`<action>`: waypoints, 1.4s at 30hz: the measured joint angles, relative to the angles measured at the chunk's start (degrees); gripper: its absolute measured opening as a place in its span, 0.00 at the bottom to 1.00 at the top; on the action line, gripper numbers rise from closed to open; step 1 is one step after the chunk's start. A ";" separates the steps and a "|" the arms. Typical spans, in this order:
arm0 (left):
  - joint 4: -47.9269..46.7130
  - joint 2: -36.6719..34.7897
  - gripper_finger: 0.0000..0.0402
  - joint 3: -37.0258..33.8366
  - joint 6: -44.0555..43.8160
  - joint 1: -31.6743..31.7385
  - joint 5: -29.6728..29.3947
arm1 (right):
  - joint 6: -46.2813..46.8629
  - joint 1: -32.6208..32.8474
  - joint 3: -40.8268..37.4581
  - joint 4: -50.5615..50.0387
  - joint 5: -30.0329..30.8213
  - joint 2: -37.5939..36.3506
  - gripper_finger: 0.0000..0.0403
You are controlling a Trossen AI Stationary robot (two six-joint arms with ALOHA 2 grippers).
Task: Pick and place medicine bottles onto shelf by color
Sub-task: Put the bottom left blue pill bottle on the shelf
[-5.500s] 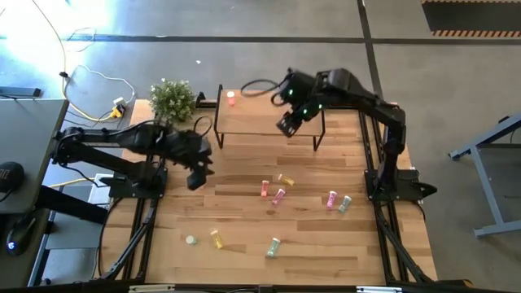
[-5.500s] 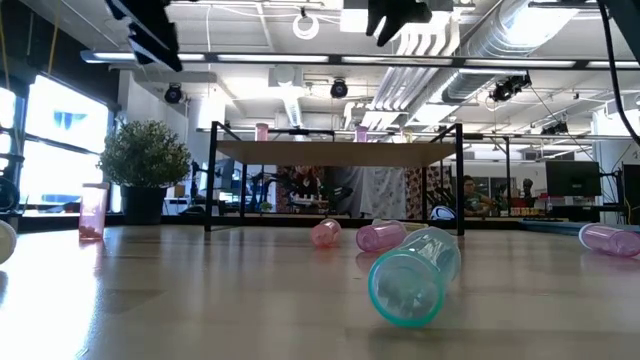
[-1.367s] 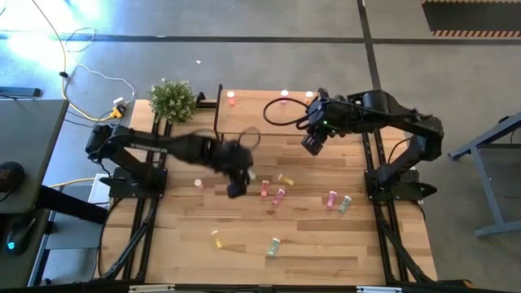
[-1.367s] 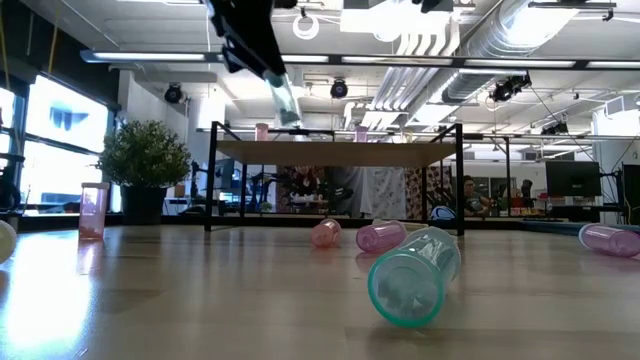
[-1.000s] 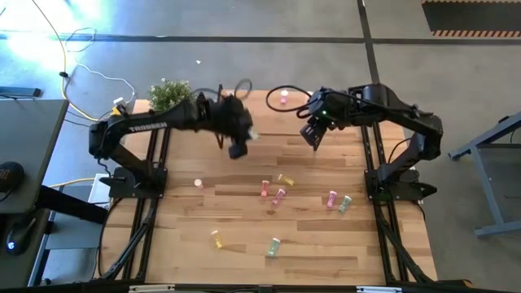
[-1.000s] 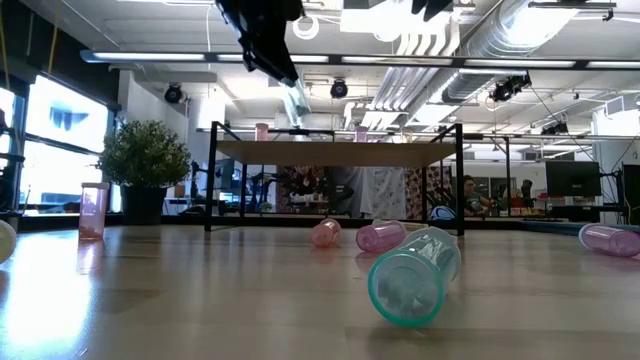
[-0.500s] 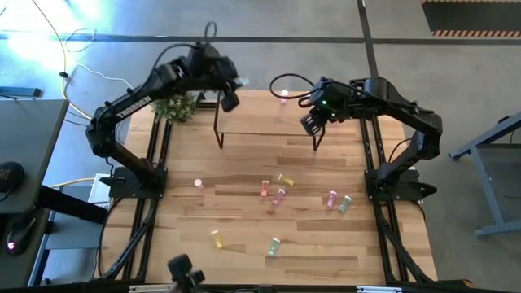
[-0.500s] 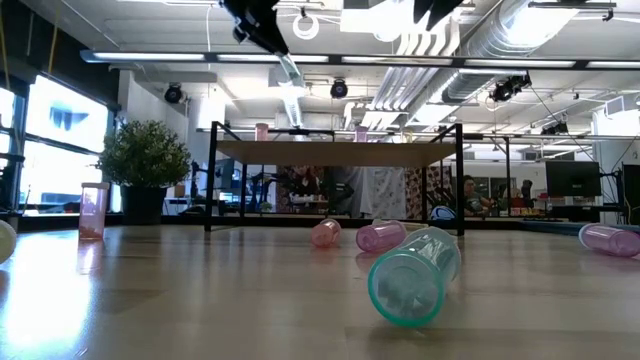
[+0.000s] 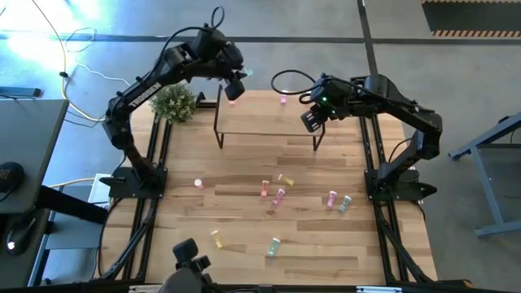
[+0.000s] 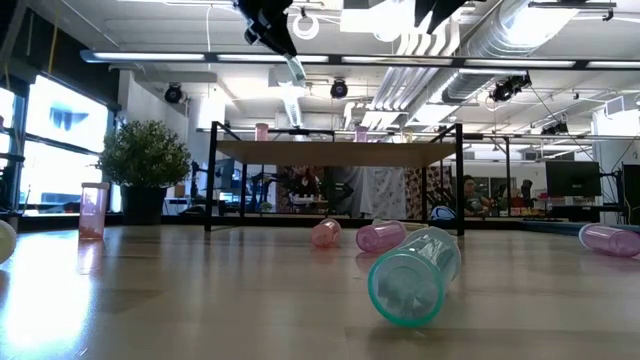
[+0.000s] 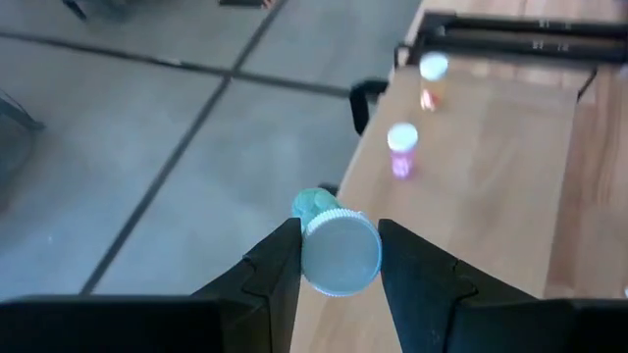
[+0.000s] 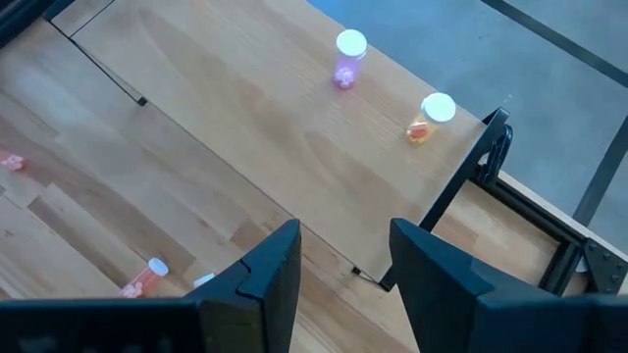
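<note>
Left gripper [image 11: 339,257] clamps a green bottle [image 11: 334,247] beyond the shelf [image 9: 264,122] edge; release now and you'd drop it. Right gripper [image 12: 343,257] waits, fingers apart.

Two bottles [image 12: 348,51] on the shelf [image 9: 269,122], plant [image 9: 172,101] left of it, more bottles [image 9: 279,195] scattered on the table [image 9: 244,167] in front

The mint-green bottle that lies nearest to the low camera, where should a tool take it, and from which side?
Grip the mint-green bottle across the middle of its body, coming straight down from above. It lies on its side on the tabletop, so only its round flanks are free for the fingers.
</note>
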 joint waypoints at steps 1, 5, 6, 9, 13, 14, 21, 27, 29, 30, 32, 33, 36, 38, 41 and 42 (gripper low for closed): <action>-0.87 0.55 0.29 0.14 -0.14 -0.03 0.02 | 0.04 0.00 0.00 0.00 0.00 0.00 0.37; -3.35 2.49 0.29 0.15 -1.97 -0.43 1.97 | 0.87 0.00 0.00 0.00 -0.02 0.00 0.37; -3.78 3.00 0.29 0.18 -2.36 -0.54 2.59 | 1.06 0.00 0.00 0.00 -0.02 0.00 0.37; -4.47 4.68 0.29 0.18 -2.67 -1.20 3.66 | 1.07 0.00 0.00 -0.02 -0.02 0.00 0.37; -5.17 7.03 0.29 0.18 -3.09 -2.17 4.58 | 1.07 0.00 0.00 -0.02 -0.02 0.00 0.37; -5.38 7.64 0.29 0.18 -3.09 -2.42 4.57 | 1.07 0.00 0.00 -0.02 -0.03 0.00 0.37; -5.65 10.73 0.29 0.18 -3.54 -3.47 3.93 | 1.07 0.00 0.00 -0.04 -0.04 0.00 0.37; -5.50 13.16 0.29 0.18 -3.75 -3.41 2.16 | 1.07 0.01 0.00 -0.04 -0.05 0.01 0.37; -5.58 13.95 0.29 0.18 -3.76 -3.41 1.81 | 1.07 0.02 0.00 -0.04 -0.07 0.02 0.37; -5.44 14.26 0.29 0.18 -3.75 -3.41 1.64 | 1.07 0.02 0.00 -0.04 -0.07 0.02 0.37; -5.46 14.69 0.29 0.18 -4.23 -3.41 1.38 | 1.07 0.02 0.00 -0.04 -0.07 0.02 0.37; -5.37 14.99 0.29 0.18 -4.63 -3.41 1.10 | 1.07 0.02 0.00 -0.04 -0.07 0.02 0.37; -5.47 15.72 0.29 0.18 -5.04 -3.25 0.90 | 1.07 0.02 0.00 -0.06 -0.07 0.02 0.37; -5.49 15.93 0.29 0.18 -5.05 -3.08 0.93 | 1.07 0.02 0.00 -0.09 -0.07 0.02 0.37; -5.67 15.96 0.29 0.18 -5.05 -2.74 0.63 | 1.05 0.02 0.00 -0.24 -0.07 0.02 0.37; -5.55 15.96 0.29 0.18 -5.04 -2.67 0.53 | 1.05 0.02 0.00 -0.24 -0.07 0.02 0.37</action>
